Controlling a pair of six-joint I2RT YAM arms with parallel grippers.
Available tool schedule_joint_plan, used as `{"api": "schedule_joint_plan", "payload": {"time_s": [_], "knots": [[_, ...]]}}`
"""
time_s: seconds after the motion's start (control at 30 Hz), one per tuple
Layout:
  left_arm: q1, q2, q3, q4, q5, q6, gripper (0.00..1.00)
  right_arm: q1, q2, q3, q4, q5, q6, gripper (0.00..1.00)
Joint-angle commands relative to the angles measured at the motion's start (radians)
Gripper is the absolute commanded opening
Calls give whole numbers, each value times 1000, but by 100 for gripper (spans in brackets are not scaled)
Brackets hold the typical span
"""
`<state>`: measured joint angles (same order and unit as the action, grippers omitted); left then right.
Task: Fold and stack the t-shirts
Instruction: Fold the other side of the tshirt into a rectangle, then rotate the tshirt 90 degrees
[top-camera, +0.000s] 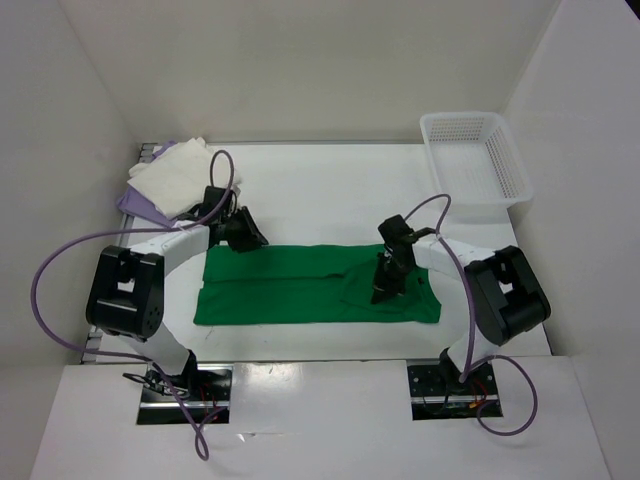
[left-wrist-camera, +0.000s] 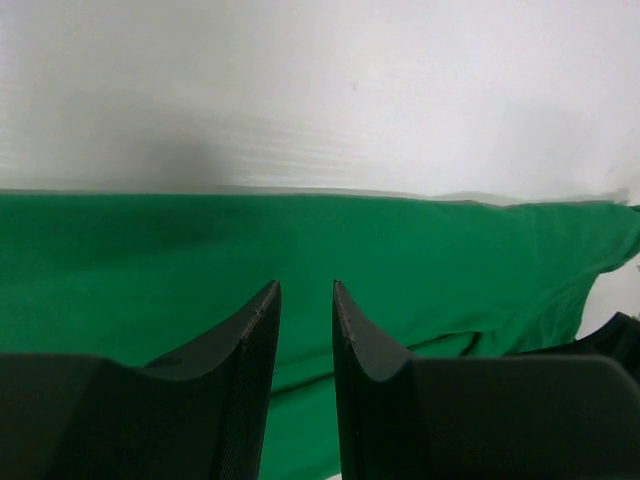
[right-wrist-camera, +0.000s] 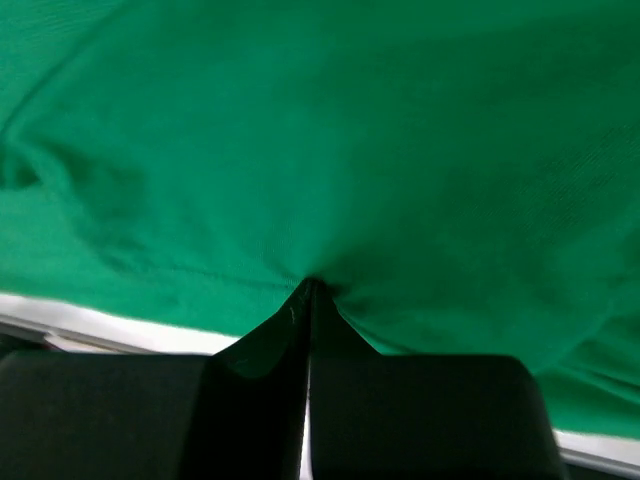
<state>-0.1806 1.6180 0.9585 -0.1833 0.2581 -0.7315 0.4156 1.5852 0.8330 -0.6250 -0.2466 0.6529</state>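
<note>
Green t-shirt: bright green, plain soft cloth, lying flat on the white worktop midway between the two arms, laid out as a long band running left to right. Far edge straight. Its right part carries an extra layer folded over, with a slanted edge and some creasing. Near right corner slightly rumpled. Cream white t-shirt: loosely folded, at the far left corner of the worktop, lying on top of the lavender t-shirt, which shows only as a strip along the left and near sides of the cream one. Both are well apart from the green shirt. Count: three t-shirts, one of each colour; one white plastic mesh basket at the far right corner; two arms, two pincers. Left pincer: at the far left edge of the green shirt; the left wrist view shows its fingers narrowly spread, green cloth visible past the gap, nothing between them. Right pincer: pointing down onto the folded-over right part; the right wrist view shows its fingers pressed together, the tips nipping a small pucker of green cloth from which creases radiate.
</note>
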Motion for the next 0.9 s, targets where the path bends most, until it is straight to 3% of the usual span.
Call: {"api": "schedule_joint_plan", "payload": {"time_s": [0.0, 0.2, 0.33, 0.37, 0.43, 0.6, 0.87], "knots": [[0, 40, -47, 36, 39, 12, 34, -3, -33, -41, 159, 38, 142, 0], [58, 31, -127, 73, 44, -39, 34, -3, -66, 15, 107, 116, 104, 1], [144, 31, -178, 51, 44, -29, 34, -69, -120, 118, 67, 162, 50, 18], [191, 31, -194, 51, 59, -38, 34, -86, -120, 118, 102, 176, 50, 18], [225, 31, -218, 62, 87, -51, 34, -116, -74, 136, 136, 188, 27, 18], [266, -24, -218, 30, 69, -62, 34, -141, 114, 193, 254, 248, 36, 1], [282, -151, -104, -45, 141, -56, 35, -141, 441, 455, 278, 224, 54, 0]]}}
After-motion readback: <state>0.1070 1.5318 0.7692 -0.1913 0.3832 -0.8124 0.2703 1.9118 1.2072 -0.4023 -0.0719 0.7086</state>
